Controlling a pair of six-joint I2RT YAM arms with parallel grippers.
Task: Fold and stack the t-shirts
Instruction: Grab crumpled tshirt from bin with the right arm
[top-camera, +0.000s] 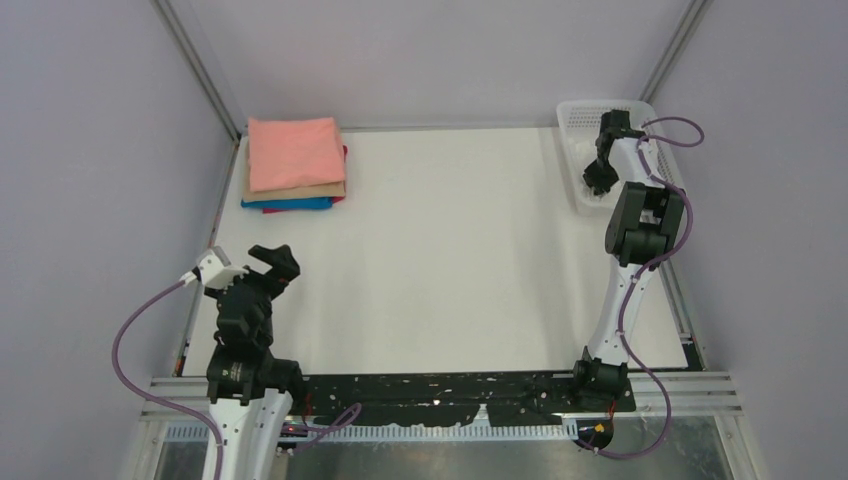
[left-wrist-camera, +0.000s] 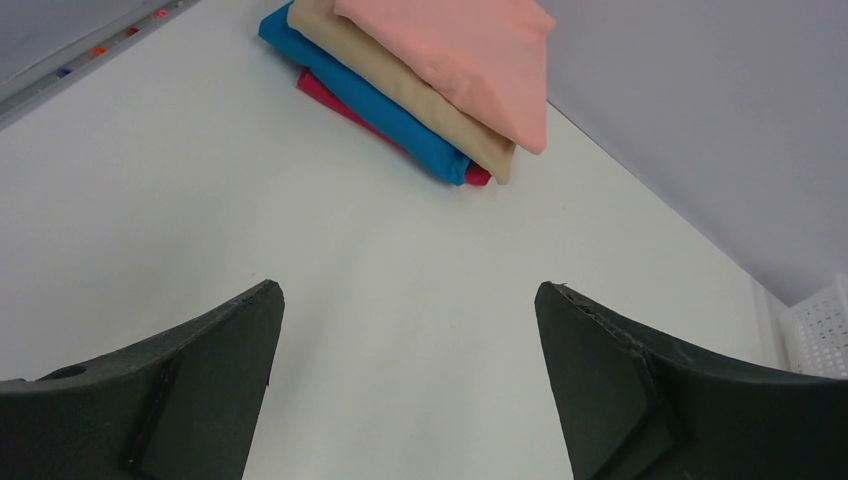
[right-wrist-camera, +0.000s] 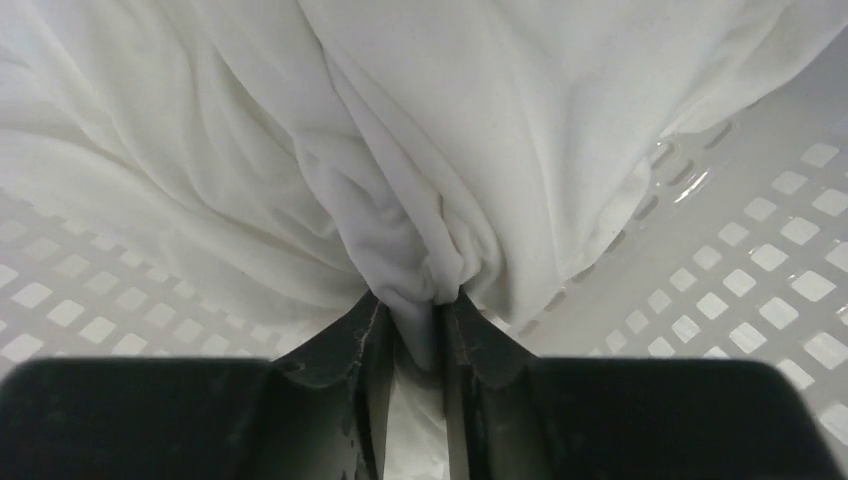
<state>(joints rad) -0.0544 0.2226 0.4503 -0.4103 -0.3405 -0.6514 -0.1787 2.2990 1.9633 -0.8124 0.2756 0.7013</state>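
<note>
A stack of folded t-shirts (top-camera: 295, 165) lies at the table's far left: salmon-pink on top, then tan, blue and magenta (left-wrist-camera: 430, 90). My left gripper (top-camera: 268, 268) hovers open over the near left of the table, nothing between its fingers (left-wrist-camera: 408, 300). My right gripper (top-camera: 600, 165) reaches down into the white mesh basket (top-camera: 585, 118) at the far right. In the right wrist view it is shut on a bunched fold of a white t-shirt (right-wrist-camera: 400, 150), pinched between both fingers (right-wrist-camera: 412, 305). The shirt fills the basket; no print shows on the visible cloth.
The basket's perforated walls (right-wrist-camera: 760, 290) close around the right gripper. Grey walls and metal frame rails bound the table; the black base rail (top-camera: 440, 390) runs along the near edge.
</note>
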